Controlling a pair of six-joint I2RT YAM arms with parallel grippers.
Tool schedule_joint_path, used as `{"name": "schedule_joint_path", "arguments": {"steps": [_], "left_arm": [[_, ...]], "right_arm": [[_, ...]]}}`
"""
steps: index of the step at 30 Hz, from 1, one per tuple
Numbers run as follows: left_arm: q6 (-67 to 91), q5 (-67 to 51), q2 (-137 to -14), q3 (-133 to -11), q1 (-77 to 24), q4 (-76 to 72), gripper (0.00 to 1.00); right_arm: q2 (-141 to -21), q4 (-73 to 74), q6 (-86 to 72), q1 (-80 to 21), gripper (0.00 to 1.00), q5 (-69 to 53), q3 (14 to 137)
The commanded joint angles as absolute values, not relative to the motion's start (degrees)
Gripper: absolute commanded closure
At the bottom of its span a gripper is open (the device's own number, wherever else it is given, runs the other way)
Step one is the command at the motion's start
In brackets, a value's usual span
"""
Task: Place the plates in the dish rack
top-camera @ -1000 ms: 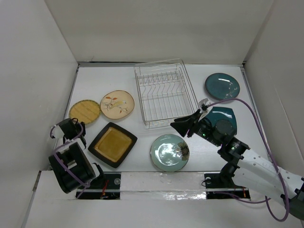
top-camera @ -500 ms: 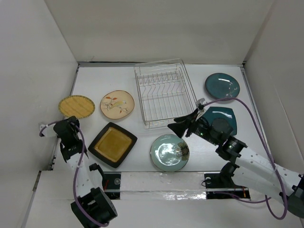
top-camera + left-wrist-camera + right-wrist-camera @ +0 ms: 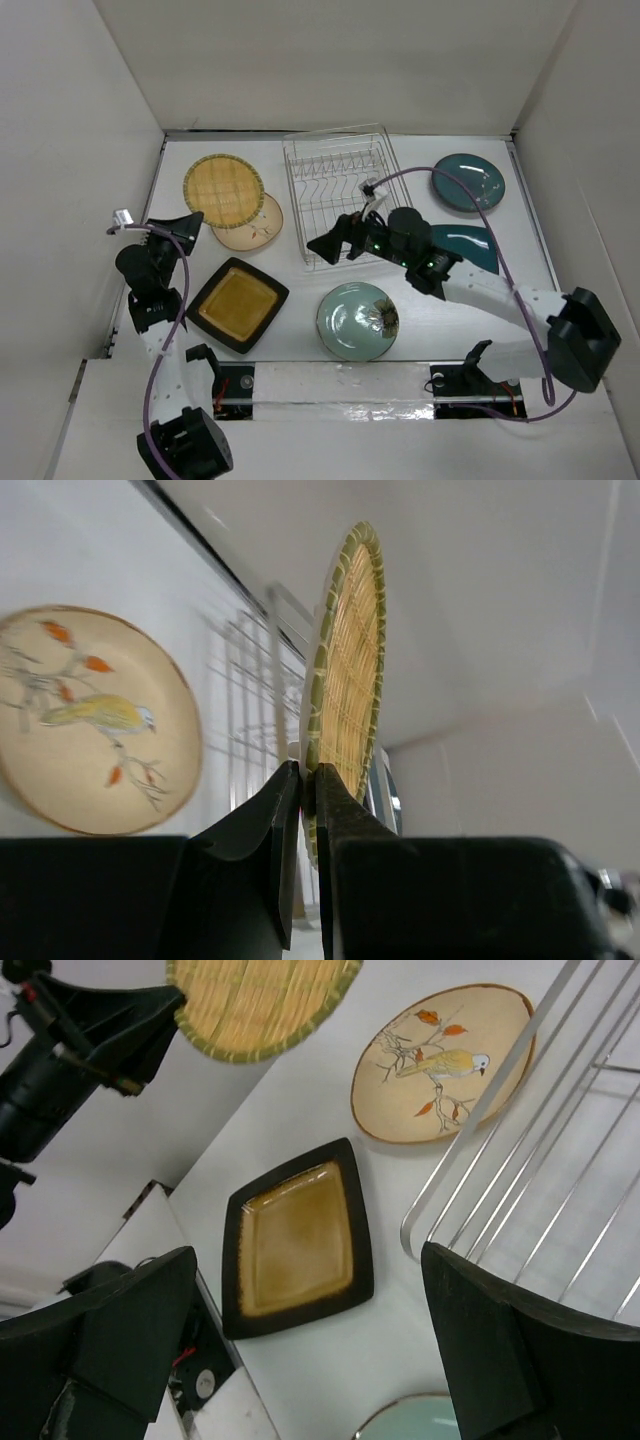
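Note:
My left gripper is shut on the rim of a woven tan plate, holding it roughly flat in the air left of the dish rack. Under it lies the cream bird plate. My right gripper hangs open and empty over the rack's near left corner, to the right of the square mustard plate. The pale green plate, the round teal plate and the square teal plate lie flat on the table.
White walls close in the table on the left, back and right. A raised white ledge with both arm bases runs along the near edge. The right arm and its purple cable stretch across the square teal plate.
The left arm has lifted the woven plate up and to the right, toward the rack. The right arm has swung left to the rack's near left corner, and its jaws have opened wide.

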State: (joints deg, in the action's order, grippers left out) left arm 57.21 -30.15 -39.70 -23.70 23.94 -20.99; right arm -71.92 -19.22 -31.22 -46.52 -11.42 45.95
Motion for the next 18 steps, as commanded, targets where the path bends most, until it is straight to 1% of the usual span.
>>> {"name": "schedule_joint_path", "arguments": {"steps": [1, 2, 5, 8, 11, 12, 14, 15, 16, 17, 18], "left_arm": [[56.52, -41.47, -37.97, -26.54, 19.96, -33.83, 1.0], [56.51, -42.79, -37.97, -26.8, 18.04, -34.45, 1.0], [55.73, -45.69, -37.88, -27.77, 14.34, -35.68, 1.0], [55.72, -47.98, -38.58, -27.95, 12.31, -37.61, 1.0], [56.07, -49.91, -40.24, -27.78, 10.46, -39.72, 1.0], [58.34, -50.7, -40.78, -27.51, 9.76, -41.12, 1.0], [62.12, -52.37, -41.57, -25.15, 9.76, -49.1, 1.0], [63.7, -53.69, -42.27, -24.7, 9.76, -51.39, 1.0], [64.42, -53.88, -42.54, -24.44, 9.76, -51.59, 1.0], [63.81, -53.88, -42.71, -24.52, 9.76, -50.9, 1.0], [63.03, -53.7, -42.8, -24.7, 9.15, -50.02, 1.0]], "right_arm": [[-77.24, -23.91, -31.73, -45.27, 0.0, -13.0, 53.77], [-80.65, -23.65, -31.73, -44.65, 0.0, -13.53, 57.27], [-85.67, -23.46, -32.08, -42.28, 0.0, -15.98, 61.25], [-88.24, -24.0, -31.99, -40.87, 0.01, -19.15, 64.5], [-89.64, -23.47, -30.76, -39.81, 0.03, -19.51, 66.0], [-90.34, -23.55, -30.24, -39.21, 0.05, -20.03, 66.18], [-90.62, -24.25, -30.76, -37.62, 0.09, -20.48, 65.75], [-90.44, -27.74, -31.54, -37.01, 0.23, -20.74, 64.96], [-89.92, -29.77, -33.21, -36.48, 0.33, -21.87, 63.12], [-89.74, -31.45, -33.92, -35.34, 0.47, -23.97, 62.58], [-89.56, -33.03, -35.49, -34.81, 0.79, -24.52, 62.32]]}}
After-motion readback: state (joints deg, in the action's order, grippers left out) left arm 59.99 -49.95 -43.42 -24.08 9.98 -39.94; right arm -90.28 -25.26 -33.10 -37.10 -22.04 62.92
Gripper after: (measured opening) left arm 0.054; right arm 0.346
